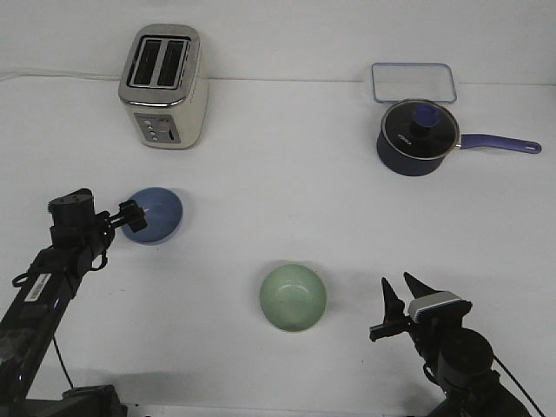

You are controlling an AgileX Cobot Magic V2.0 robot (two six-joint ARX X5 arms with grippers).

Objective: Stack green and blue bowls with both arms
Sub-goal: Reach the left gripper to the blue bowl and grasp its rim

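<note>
On the far left my thin black jointed left arm reaches up over the plain white desk, and my left hand sits at the near left rim of the small round matte periwinkle blue bowl. The bowl looks tilted, its opening turned toward the hand, and the prongs are wide open.

Behind that bowl, toward the back of the desk, stands a cream and chrome two-slot toaster, upright and well apart from it.

Near the middle, closer to me, the small round matte pale sage green bowl rests upright on the desk with its opening facing up, untouched, well apart from the blue one.

To the right of it my right hand hangs well above the desk beside the green bowl without touching it, its black prongs spread wide and holding nothing, on my thin black right arm.

At the back right sits a dark navy saucepan with a glass lid and a long purple-blue handle, and just behind it lies a clear rectangular container lid with a blue edge.
</note>
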